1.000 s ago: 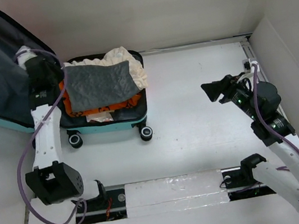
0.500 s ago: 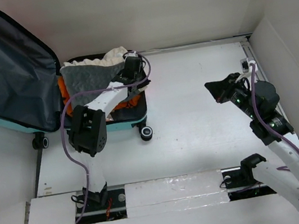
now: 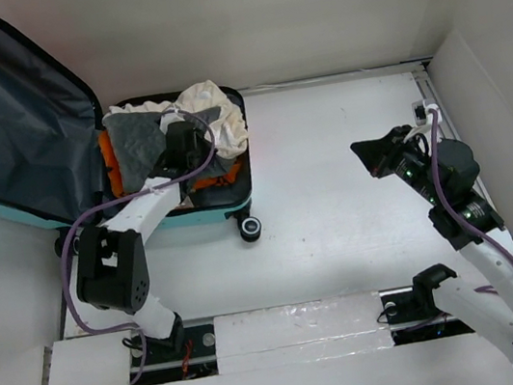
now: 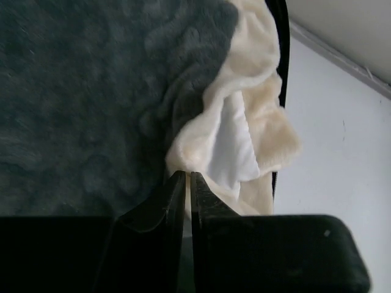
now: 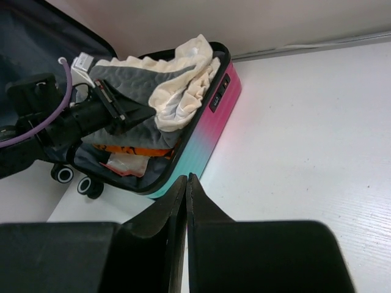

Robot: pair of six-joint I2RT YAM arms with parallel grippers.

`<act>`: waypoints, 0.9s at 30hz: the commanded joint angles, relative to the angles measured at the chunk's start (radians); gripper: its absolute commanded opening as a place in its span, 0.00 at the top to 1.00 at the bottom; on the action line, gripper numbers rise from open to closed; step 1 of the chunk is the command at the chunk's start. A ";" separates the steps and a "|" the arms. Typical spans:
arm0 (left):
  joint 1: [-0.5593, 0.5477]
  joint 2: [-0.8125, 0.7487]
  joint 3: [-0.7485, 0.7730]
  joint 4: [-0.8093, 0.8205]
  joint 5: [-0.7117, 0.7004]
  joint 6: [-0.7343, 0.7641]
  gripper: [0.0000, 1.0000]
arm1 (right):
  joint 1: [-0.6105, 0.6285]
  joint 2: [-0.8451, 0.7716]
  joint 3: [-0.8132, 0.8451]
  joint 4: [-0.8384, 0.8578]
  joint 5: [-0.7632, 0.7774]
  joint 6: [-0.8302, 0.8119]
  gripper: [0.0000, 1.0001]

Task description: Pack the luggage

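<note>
The luggage (image 3: 204, 216) lies open at the table's back left, its dark-lined lid (image 3: 15, 118) standing up to the left. Its base holds a rumpled grey quilted cloth (image 3: 136, 138), a cream fleece garment (image 3: 210, 102) and something orange (image 3: 113, 173). My left gripper (image 3: 196, 132) is down among these clothes. In the left wrist view it (image 4: 185, 174) is shut, tips at the seam between the grey cloth (image 4: 73, 91) and the cream fleece (image 4: 259, 125). My right gripper (image 3: 369, 156) hangs shut and empty over bare table, far right of the luggage (image 5: 215, 129).
The case's black-and-white wheels (image 3: 251, 229) stick out toward me. A white side wall (image 3: 501, 105) closes the right side behind the right arm. A mounting rail (image 3: 297, 328) runs along the near edge between the arm bases.
My left arm has swung from the lid across to the packed base and now rests on the clothes. The cream fleece is now folded over the grey cloth's right end. Both grippers have closed.
</note>
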 commanded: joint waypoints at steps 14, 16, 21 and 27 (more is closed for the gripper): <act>-0.030 0.415 0.272 -0.170 0.065 0.049 0.93 | 0.019 -0.013 0.003 0.052 -0.020 -0.014 0.92; -0.044 0.432 0.277 -0.219 0.021 0.063 0.93 | 0.019 -0.013 0.003 0.052 -0.020 -0.014 0.92; -0.044 0.159 0.085 -0.104 -0.004 0.022 0.80 | 0.019 -0.022 0.003 0.052 -0.033 -0.014 0.87; -0.044 -0.208 0.062 -0.214 -0.223 0.011 0.30 | 0.019 -0.010 0.014 0.052 -0.065 -0.014 0.63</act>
